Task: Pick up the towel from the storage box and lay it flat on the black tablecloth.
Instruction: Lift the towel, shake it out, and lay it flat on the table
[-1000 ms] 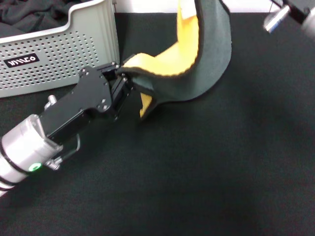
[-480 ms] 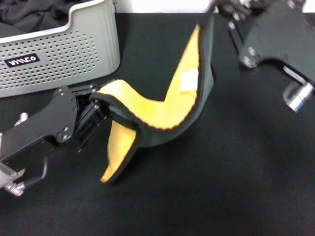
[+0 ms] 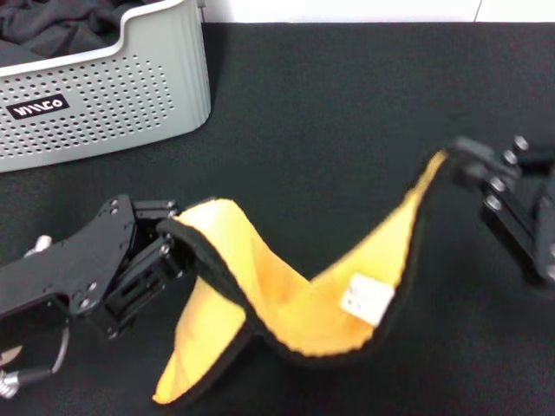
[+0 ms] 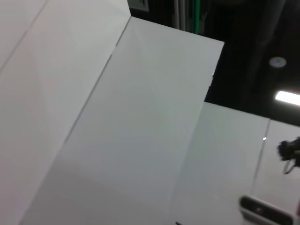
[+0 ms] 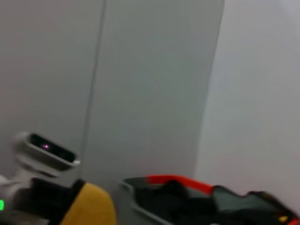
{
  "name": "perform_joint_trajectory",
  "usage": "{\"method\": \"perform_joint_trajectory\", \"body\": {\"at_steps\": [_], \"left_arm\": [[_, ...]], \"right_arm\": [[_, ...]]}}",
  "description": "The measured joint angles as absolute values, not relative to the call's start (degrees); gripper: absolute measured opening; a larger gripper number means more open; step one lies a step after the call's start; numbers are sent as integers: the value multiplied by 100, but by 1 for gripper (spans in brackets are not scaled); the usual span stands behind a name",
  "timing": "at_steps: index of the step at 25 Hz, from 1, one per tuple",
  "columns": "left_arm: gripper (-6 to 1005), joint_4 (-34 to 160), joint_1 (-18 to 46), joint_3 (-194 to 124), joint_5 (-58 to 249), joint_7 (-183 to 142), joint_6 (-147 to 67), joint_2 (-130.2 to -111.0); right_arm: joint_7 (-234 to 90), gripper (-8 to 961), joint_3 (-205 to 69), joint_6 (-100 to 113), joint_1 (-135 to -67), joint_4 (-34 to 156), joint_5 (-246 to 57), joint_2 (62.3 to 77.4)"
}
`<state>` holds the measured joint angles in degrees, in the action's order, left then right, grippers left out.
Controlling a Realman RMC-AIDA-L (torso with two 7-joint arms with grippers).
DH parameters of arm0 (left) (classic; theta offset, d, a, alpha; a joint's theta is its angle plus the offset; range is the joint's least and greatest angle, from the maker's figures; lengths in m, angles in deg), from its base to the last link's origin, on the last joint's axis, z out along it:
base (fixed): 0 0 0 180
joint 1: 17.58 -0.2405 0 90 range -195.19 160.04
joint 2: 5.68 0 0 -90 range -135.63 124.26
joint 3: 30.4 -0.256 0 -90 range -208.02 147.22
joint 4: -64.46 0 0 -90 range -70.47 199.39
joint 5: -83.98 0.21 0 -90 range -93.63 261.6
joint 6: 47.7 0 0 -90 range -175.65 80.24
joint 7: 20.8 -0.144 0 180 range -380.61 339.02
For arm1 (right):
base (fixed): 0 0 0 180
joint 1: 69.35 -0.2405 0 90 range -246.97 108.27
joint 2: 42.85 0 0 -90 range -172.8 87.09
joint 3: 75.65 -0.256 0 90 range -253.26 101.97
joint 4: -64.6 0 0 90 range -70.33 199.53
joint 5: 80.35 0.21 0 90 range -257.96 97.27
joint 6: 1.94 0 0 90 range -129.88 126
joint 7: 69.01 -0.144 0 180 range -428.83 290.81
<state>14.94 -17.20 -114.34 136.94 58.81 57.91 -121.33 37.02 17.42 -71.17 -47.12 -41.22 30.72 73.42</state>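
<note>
Towel (image 3: 286, 303), one, seemingly pinched at opposite corners by left gripper (image 3: 169, 232) and right gripper (image 3: 460, 160)

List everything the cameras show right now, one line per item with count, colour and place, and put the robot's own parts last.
towel: one, bright yellow face up with black hem and a small white label, stretched between both grippers and sagging in the middle, low over the black tablecloth, out of the box.
storage box: one, light grey, perforated, small black label, far left corner.
dark cloth: one, dark grey-black, bunched inside the storage box.
black tablecloth: one, matte black, covering the whole work surface.
left gripper: one, black, near left, shut on the towel's left edge.
right gripper: one, black, right side, gripping the towel's far right corner.
</note>
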Motion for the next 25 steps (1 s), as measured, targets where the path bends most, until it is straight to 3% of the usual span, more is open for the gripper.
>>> {"method": "perform_joint_trajectory", "body": {"at_steps": [12, 18, 21, 25], "left_arm": [[14, 1243, -1672, -11464, 14288, 7442, 6063, -12237], [14, 1678, -1617, -11422, 14354, 7652, 6285, -12169], [14, 2322, -1281, -11255, 14490, 7560, 6251, -12198], [14, 3468, -359, -10711, 15094, 7105, 6041, -12327]], "right_arm": [[2302, 19, -33, -9630, -4726, -3156, 3536, 7329], [2177, 19, -359, -10151, -5010, -2168, 3619, 7287], [2134, 19, -474, -10093, -5283, -1588, 3528, 7294], [2370, 19, -633, -10009, -5992, -546, 3373, 7295]]}}
